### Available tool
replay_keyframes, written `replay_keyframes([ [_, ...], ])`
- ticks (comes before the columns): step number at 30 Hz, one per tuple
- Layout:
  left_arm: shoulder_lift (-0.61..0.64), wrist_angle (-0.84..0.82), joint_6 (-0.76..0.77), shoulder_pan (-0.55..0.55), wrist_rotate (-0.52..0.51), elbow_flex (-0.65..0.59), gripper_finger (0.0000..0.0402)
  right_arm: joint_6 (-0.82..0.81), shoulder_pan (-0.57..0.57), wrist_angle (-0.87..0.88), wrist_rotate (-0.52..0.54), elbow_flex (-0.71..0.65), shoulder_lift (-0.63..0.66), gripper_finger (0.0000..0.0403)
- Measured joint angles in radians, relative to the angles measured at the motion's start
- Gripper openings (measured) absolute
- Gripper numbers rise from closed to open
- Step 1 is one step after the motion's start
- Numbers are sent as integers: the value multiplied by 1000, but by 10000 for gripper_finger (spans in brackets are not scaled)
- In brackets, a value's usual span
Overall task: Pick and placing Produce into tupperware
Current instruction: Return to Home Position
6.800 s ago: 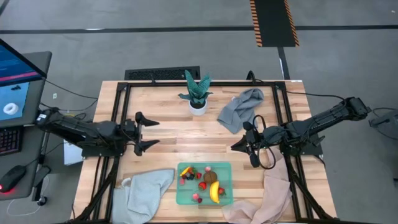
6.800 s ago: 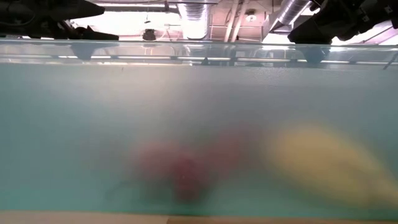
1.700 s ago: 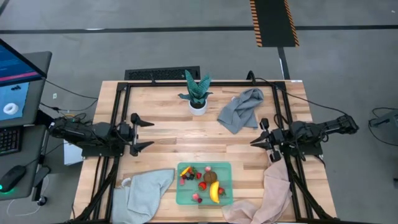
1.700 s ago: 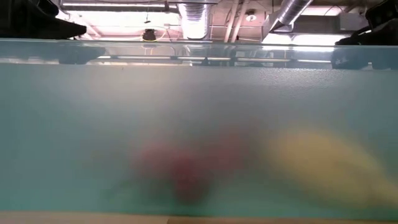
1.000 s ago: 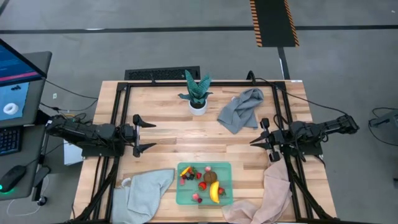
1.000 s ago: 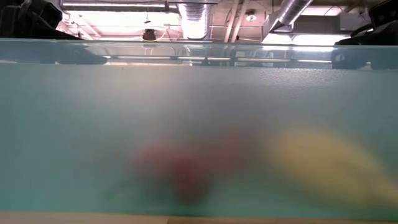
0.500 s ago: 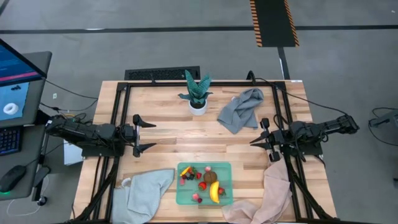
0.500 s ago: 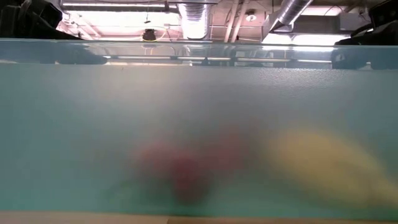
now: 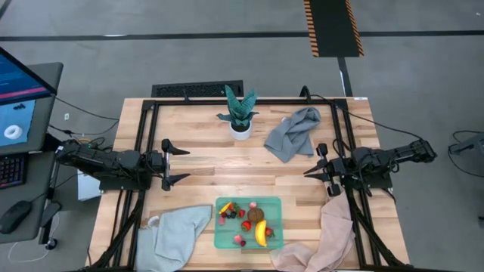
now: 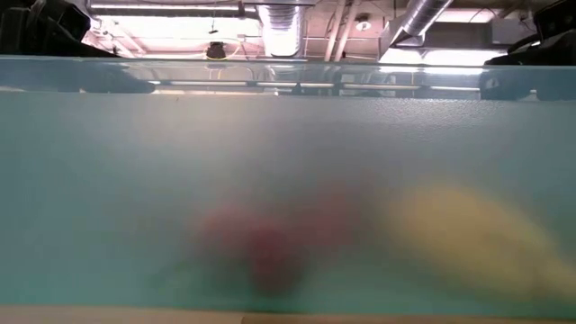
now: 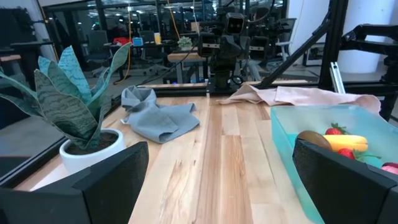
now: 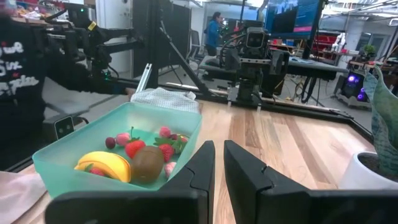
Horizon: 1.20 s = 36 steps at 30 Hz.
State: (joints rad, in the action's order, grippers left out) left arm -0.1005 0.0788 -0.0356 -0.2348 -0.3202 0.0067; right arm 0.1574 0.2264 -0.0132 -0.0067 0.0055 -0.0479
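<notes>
The mint-green tupperware [image 9: 227, 239] stands near the table's near edge, at its middle. In it lies the produce: a yellow banana [image 9: 261, 234], red strawberries [image 9: 246, 224], a brown round piece [image 9: 256, 214] and small berries. In the low view the tupperware's wall [image 10: 288, 162] fills the picture, with the banana [image 10: 468, 238] blurred behind it. My left gripper [image 9: 185, 164] hovers open over the table's left side, pointing level toward the right. My right gripper [image 9: 306, 174] hovers slightly open over the right side, pointing left. Both are well clear of the tupperware [image 12: 62, 171].
A potted plant [image 9: 240, 115] stands at the far middle, a grey cloth [image 9: 293, 132] to its right. A pale grey-green cloth [image 9: 178, 233] lies at the near left, a pink cloth [image 9: 327, 234] at the near right. Bare wood lies between the grippers.
</notes>
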Motion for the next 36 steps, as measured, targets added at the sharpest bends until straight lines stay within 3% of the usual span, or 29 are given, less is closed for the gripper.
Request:
replay_keyframes([
  [36,0,0,-12,0,0,0,387,0,0,0,0,0,0,59],
])
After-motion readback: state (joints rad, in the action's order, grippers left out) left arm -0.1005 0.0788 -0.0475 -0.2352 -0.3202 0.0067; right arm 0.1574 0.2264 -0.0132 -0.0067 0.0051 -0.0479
